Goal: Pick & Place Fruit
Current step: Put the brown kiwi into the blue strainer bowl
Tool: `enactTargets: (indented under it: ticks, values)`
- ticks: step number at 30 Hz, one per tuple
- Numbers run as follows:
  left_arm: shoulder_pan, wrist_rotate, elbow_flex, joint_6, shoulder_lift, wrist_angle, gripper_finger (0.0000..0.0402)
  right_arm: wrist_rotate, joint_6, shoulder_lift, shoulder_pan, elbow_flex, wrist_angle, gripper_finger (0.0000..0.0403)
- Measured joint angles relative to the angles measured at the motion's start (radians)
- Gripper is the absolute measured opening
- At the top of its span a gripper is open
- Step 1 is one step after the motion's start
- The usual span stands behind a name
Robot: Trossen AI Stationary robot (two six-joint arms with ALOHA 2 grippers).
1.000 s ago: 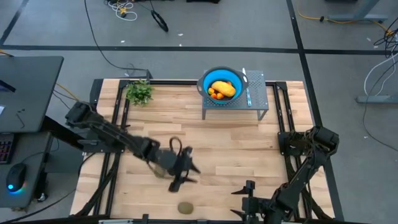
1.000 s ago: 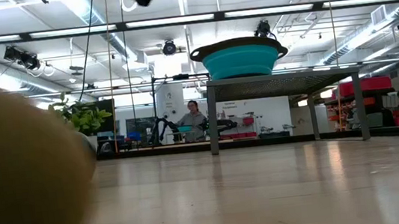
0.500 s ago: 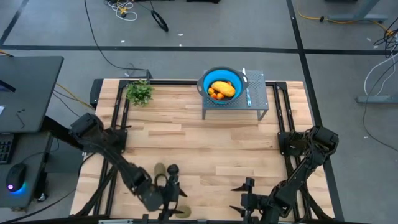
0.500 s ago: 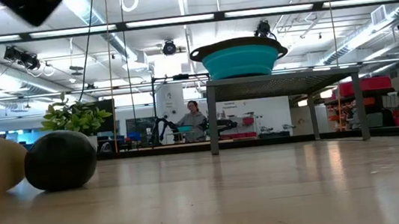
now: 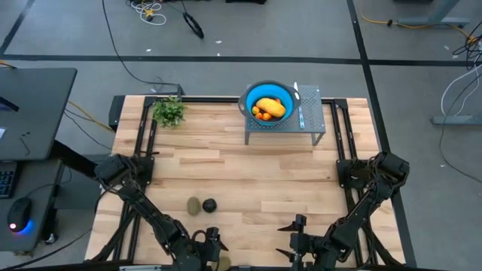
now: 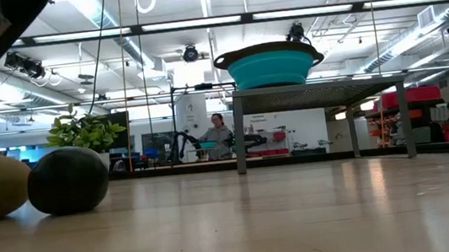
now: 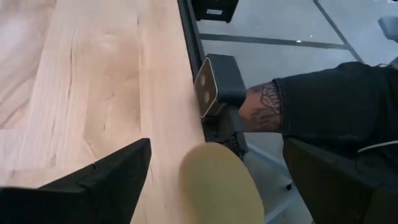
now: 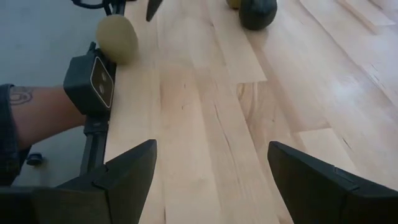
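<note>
Wood table (image 5: 248, 158), plant sprig (image 5: 169, 111) at back left. Left gripper (image 5: 211, 252) at front edge, jaws wide, empty — olive oval (image 7: 214, 183) between them. Second oval (image 5: 194, 205) touching blackish round (image 5: 210, 205). Blue bowl (image 5: 269, 100) on stand holds yellow-orange fruit (image 5: 271, 108). Right gripper (image 5: 297, 241) wide open, empty.

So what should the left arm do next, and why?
Probably ease the left end effector forward and close on the olive-green fruit. The fruit lies between its open fingers at the table's front edge, while the blue bowl already holds other fruit. The right end effector waits open near that edge.
</note>
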Motion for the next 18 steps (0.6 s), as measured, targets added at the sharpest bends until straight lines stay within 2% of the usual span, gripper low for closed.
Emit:
enactTargets:
  ticks: [8,14,18]
  values:
    - [-0.006,0.007,-0.006,-0.05,0.018,-0.017,0.0376,-0.006,0.0,0.0,0.0,0.0,0.009,0.0318]
    - [-0.01,0.081,0.021,-0.078,0.09,-0.011,0.0376,-0.008,0.0,0.0,0.0,0.0,0.009,0.0318]
    - [-0.011,0.068,0.036,-0.077,0.099,-0.02,0.0376,-0.008,0.0,0.0,-0.001,0.0,0.008,0.0318]
